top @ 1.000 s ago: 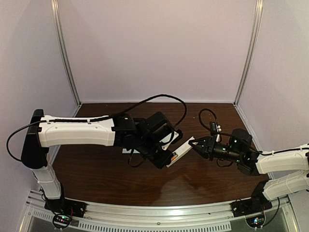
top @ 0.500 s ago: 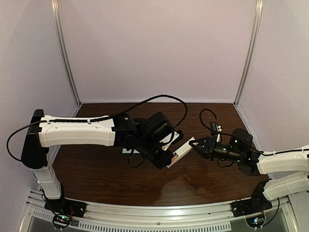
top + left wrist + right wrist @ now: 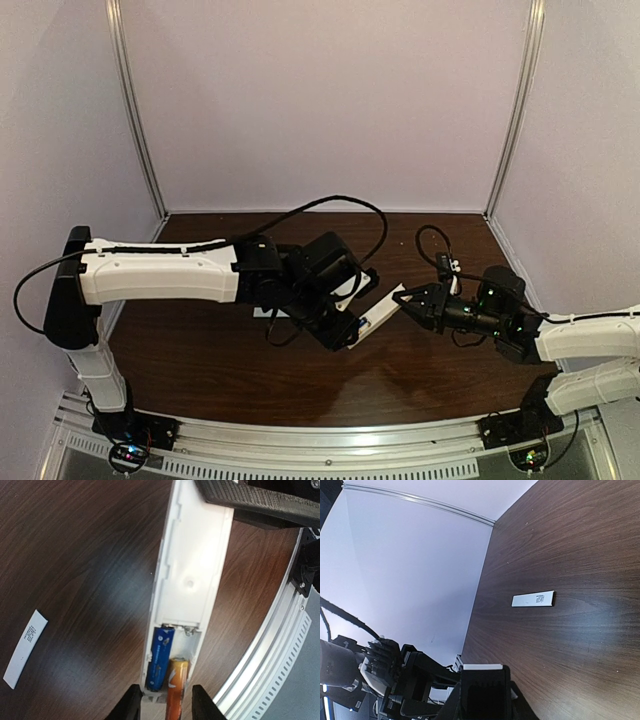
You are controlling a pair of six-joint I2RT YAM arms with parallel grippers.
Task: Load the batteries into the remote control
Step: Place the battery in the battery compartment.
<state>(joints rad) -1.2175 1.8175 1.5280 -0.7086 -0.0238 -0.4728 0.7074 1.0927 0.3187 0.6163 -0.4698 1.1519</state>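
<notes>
The white remote control (image 3: 378, 312) is held off the table between my two grippers. In the left wrist view the remote (image 3: 195, 565) has its battery bay open. The blue battery (image 3: 160, 657) sits in the left slot. The orange battery (image 3: 177, 685) lies tilted, its far end in the right slot, its near end sticking out between my left fingers. My left gripper (image 3: 347, 331) (image 3: 166, 690) is open, its jaws about as wide as the remote, with a gap on each side of the orange battery. My right gripper (image 3: 403, 300) (image 3: 482, 702) is shut on the remote's far end (image 3: 481, 690).
The thin flat white cover strip (image 3: 25, 649) (image 3: 533, 599) lies alone on the dark wood table (image 3: 230, 360). The metal rail (image 3: 272, 645) at the table's near edge runs well clear of the remote. Cables loop over both wrists.
My left gripper has opened, and the orange spot seen earlier at its tip no longer shows from above. The right arm has barely moved.
</notes>
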